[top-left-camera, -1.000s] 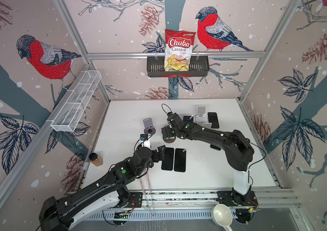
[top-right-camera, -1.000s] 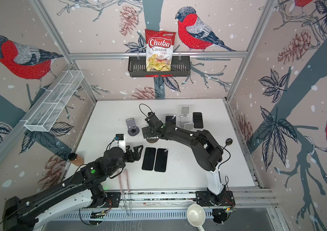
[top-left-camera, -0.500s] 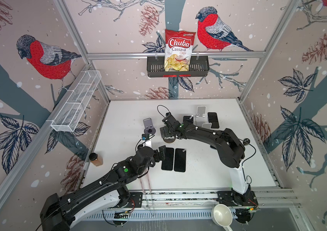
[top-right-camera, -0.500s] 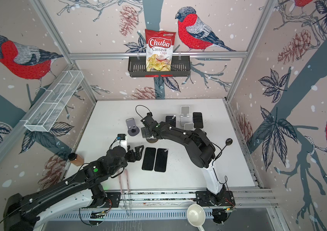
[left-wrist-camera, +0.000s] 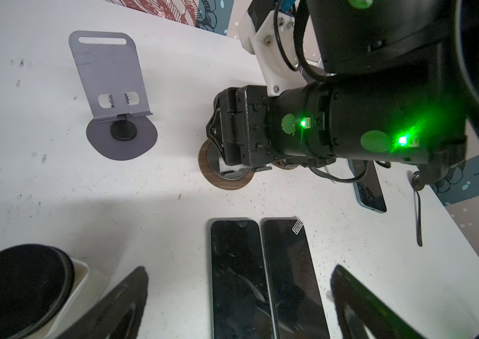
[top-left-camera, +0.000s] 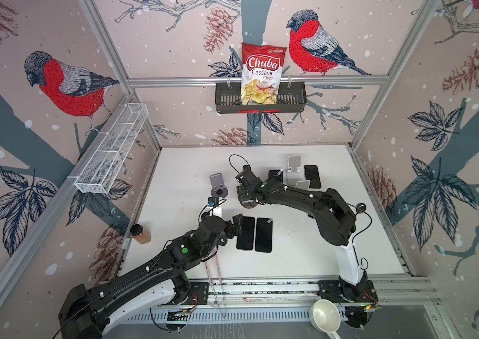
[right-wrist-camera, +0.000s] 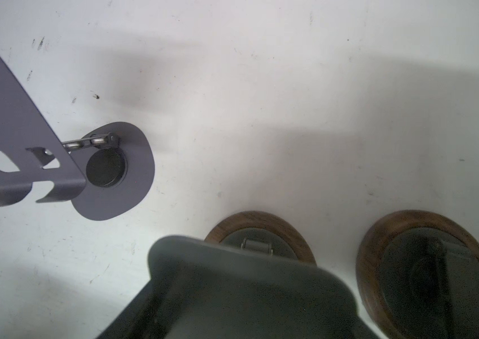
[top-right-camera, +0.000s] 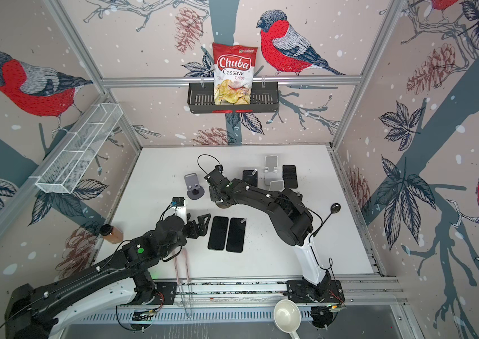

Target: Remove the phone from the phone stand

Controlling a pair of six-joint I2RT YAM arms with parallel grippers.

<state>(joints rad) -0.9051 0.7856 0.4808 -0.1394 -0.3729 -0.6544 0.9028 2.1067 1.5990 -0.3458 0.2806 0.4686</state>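
Phone stand point(left-wrist-camera: 223, 182) well inside the table point(left-wrist-camera: 144, 205) edges

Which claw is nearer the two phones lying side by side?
Left. The left claw is just beside the two phones; the right claw is farther back, over a wooden-rimmed stand.

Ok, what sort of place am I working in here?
Probably a staged robot test cell, not a real room: an aluminium frame with bird wallpaper panels, two black arms bolted to a front rail, and a white tabletop laid out with phones and phone stands.
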